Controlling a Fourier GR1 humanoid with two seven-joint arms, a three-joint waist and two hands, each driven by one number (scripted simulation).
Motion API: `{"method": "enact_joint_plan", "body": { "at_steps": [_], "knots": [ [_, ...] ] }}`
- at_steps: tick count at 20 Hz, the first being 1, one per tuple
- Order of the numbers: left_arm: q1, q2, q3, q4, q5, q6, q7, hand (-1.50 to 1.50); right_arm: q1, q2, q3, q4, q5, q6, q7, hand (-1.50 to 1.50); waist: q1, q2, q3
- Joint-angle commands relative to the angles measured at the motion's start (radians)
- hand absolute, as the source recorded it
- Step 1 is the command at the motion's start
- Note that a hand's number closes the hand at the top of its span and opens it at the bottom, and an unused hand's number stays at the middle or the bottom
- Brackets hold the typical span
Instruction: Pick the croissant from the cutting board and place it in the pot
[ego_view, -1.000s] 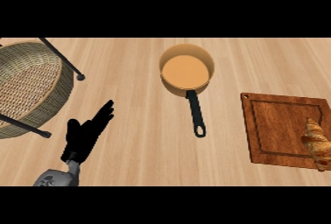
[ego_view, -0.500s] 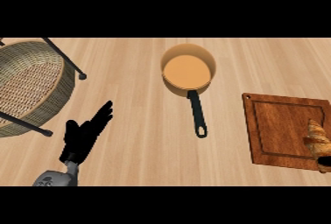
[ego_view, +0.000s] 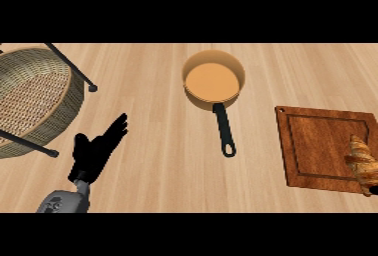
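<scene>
The croissant (ego_view: 362, 164) is seen at four o'clock on the cutting board (ego_view: 319, 145), partly cut off by the right edge. The pot (ego_view: 214, 80) lies at twelve o'clock. At eight o'clock the left hand (ego_view: 94, 150) is held with fingers straight and spread; the right hand cannot be made out.

1. Bright, even light covers the pale wooden table (ego_view: 155, 165), with no glare.
2. Shadows are faint: a soft one hugs the pot (ego_view: 213, 81) at its lower rim.
3. The basket (ego_view: 33, 100), upper left, looks stretched toward the frame's edge.
</scene>
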Motion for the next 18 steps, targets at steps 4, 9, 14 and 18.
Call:
{"method": "enact_joint_plan", "body": {
  "at_steps": [4, 9, 14, 18],
  "knots": [
    [0.036, -0.023, -0.008, -0.043, -0.037, -0.001, 0.010, 0.00, -0.022, 0.033, -0.083, 0.135, -0.070, 0.131, -0.160, -1.50, 0.002, -0.001, 0.000],
    [-0.038, -0.067, -0.008, -0.001, -0.078, 0.047, 0.039, 0.00, -0.100, 0.103, -0.084, 0.237, -0.090, 0.151, -0.239, -1.50, 0.001, 0.001, 0.000],
    [0.064, -0.018, 0.018, -0.130, -0.039, -0.021, 0.069, 0.00, -0.133, 0.135, -0.109, 0.319, -0.130, 0.198, -0.239, -1.50, 0.009, -0.001, 0.000],
    [0.067, -0.066, -0.006, -0.115, -0.090, 0.015, 0.062, 0.00, -0.123, 0.177, -0.115, 0.389, -0.120, 0.208, -0.316, -1.50, 0.004, 0.000, 0.000]
  ]
}}
